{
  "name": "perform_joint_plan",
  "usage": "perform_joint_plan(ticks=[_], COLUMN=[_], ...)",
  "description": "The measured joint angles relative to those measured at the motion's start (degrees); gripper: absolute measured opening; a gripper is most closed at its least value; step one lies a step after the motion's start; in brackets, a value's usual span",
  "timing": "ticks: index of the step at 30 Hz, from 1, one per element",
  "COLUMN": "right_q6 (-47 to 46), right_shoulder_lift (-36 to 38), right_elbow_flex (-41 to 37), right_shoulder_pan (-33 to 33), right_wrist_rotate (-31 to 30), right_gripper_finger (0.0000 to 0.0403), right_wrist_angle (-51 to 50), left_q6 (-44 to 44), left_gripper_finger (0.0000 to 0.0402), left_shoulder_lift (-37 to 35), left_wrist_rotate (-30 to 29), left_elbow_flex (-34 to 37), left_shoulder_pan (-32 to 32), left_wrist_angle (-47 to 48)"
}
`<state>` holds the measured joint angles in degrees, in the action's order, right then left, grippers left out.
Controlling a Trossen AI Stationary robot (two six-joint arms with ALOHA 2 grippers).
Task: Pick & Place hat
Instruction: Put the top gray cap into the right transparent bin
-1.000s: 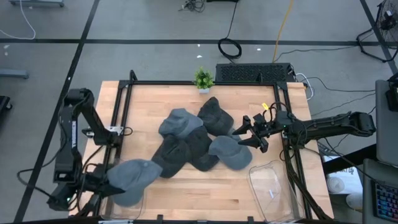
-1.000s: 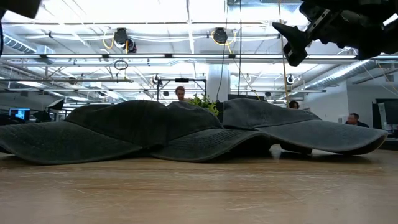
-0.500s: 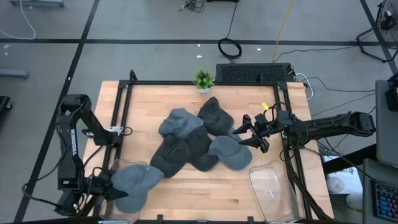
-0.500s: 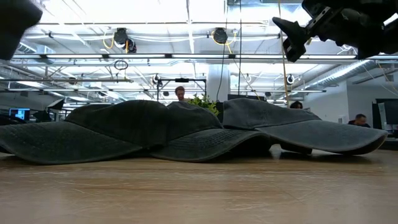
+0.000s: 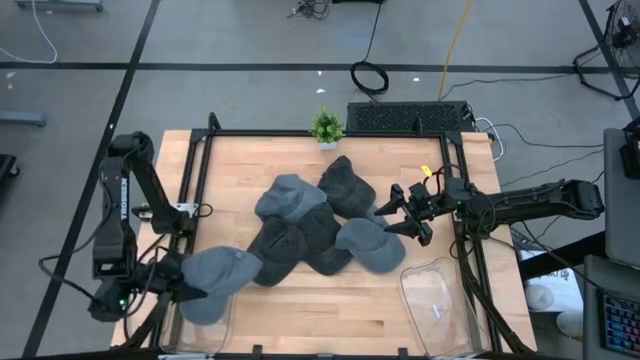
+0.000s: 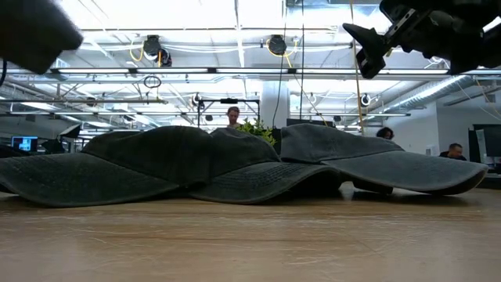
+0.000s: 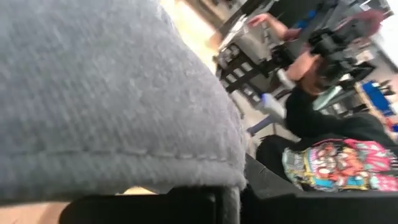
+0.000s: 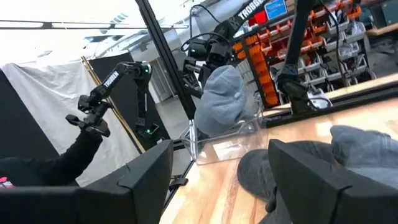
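left gripper (image 5: 175,285) pinches a grey cap (image 5: 218,275) over the left clear bin (image 5: 228,322) | right gripper (image 5: 400,212) part open, holds nothing | right clear bin (image 5: 437,300): cannot tell what is inside

Left arm folded back along the worktop's (image 5: 300,300) left edge, its claw (image 5: 185,283) low at the near-left corner, clamped on a grey cap (image 5: 218,275). Right arm reaches in from the right edge; right claw (image 5: 398,212) raised, fingers parted, holding nothing.
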<state>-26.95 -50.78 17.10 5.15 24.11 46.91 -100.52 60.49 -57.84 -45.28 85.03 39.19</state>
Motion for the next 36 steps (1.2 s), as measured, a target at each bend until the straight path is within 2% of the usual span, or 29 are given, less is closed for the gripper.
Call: perform_joint_plan(ticks=[7, 13, 22, 26, 31, 36], right_q6=[-1.3, -1.0, 0.2, 0.2, 0.2, 0.2], right_shoulder_lift=[0.0, 0.0, 0.0, 0.0, 0.0, 0.0], right_elbow_flex=[0.0, 0.0, 0.0, 0.0, 0.0, 0.0], right_shoulder_pan=[0.0, 0.0, 0.0, 0.0, 0.0, 0.0], right_wrist_rotate=[0.0, -0.2, -0.3, -0.3, -0.3, -0.3], right_gripper_finger=[0.0251, 0.0251, 0.0251, 0.0251, 0.0251, 0.0251], right_wrist_angle=[-0.4, -0.5, -0.4, -0.4, -0.4, 0.5], left_q6=[-10.9, -13.8, -15.2, -15.1, -12.4, -6.4], left_gripper_finger=[0.0008, 0.0012, 0.0147, 0.0193, 0.0223, 0.0227], left_shoulder_lift=[5.1, 9.1, 9.3, 8.7, 6.0, 1.9], left_wrist_rotate=[4.6, 5.3, 4.6, 3.8, 2.9, 0.2], left_elbow_flex=[0.0, 0.0, 0.0, 0.0, 0.0, 0.0], left_shoulder_pan=[-1.0, -1.0, -1.0, -0.9, -0.8, -1.9], left_wrist_angle=[3.3, 3.5, 4.1, 3.2, 4.2, 5.3])
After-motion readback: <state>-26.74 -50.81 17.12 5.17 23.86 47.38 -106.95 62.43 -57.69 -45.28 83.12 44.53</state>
